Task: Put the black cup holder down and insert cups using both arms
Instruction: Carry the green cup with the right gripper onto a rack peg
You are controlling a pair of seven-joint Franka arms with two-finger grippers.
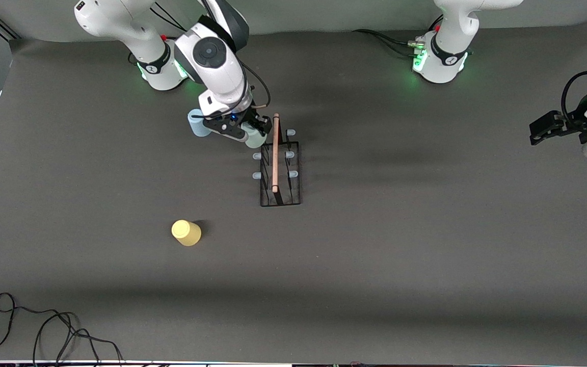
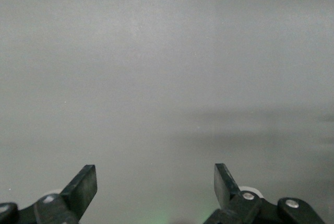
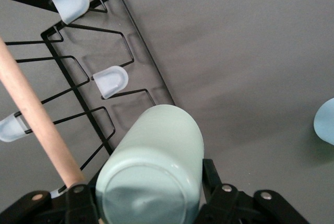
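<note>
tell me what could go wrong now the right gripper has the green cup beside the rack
1. The right gripper holds the pale green cup tilted close to the wooden handle; it could bump it and shift the black cup holder.
2. The cup might miss the nearest prong and slip.

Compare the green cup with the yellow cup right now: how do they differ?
The pale green cup is clamped in the right gripper beside the black rack, near a prong; the yellow cup stands free on the table, nearer the front camera, with nothing touching it. The green one is tilted, base toward the wrist camera; the yellow one rests on the table. Both look like plain tapered tumblers of similar size.
</note>
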